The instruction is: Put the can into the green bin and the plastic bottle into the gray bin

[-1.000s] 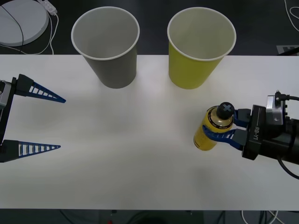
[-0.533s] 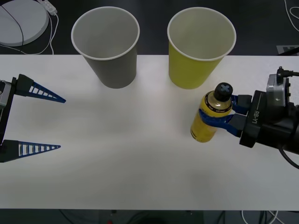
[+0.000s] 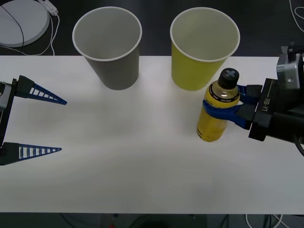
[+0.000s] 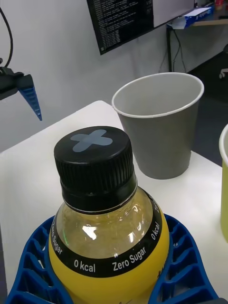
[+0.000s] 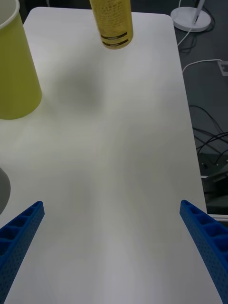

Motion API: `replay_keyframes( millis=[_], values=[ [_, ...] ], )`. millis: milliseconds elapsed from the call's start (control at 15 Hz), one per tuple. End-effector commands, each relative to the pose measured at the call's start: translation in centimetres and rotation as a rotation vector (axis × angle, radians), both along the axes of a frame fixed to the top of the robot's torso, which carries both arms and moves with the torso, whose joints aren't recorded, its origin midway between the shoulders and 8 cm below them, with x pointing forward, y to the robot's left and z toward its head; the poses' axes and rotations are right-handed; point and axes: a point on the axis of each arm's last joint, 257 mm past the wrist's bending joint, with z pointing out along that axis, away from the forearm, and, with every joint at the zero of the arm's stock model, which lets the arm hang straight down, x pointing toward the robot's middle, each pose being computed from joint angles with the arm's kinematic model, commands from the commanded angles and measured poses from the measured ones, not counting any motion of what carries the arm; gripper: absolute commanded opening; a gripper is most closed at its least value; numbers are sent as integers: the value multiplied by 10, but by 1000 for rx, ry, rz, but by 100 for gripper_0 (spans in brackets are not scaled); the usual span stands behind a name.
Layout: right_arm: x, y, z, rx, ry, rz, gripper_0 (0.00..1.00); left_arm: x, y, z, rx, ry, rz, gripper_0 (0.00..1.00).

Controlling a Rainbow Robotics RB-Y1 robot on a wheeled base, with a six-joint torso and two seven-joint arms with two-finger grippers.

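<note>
White table (image 3: 142, 180), dark floor behind. Gray bin (image 3: 108, 45) and green bin (image 3: 203, 47) upright at far edge, both empty. No can visible. Plastic bottle (image 3: 219, 107) clamped at upper body in right gripper (image 3: 228, 108), near right edge, just beside green bin, seemingly lifted clear of table. Left gripper (image 3: 45, 124) parked at left edge, fingers spread wide. Neither item binned yet; bottle needs carrying across to gray. Versus 1.0 s ago: bottle higher, nearer far edge; left arm unchanged.
</note>
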Motion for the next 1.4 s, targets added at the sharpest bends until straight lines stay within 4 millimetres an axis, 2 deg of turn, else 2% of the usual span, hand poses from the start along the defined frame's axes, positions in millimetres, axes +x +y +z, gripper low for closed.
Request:
replay_keyframes(
  millis=[67, 600, 1000, 1400],
  values=[
    [-3, 9, 10, 11, 27, -7, 0, 0, 0, 0, 0, 0, 0, 100],
    [2, 24, 44, -11, 78, -25, 0, 0, 0, 0, 0, 0, 0, 100],
    [19, 26, 74, -81, 42, 16, 0, 0, 0, 0, 0, 0, 0, 100],
    [27, 29, 95, -161, 49, 60, 0, 0, 0, 0, 0, 0, 0, 100]
  ],
)
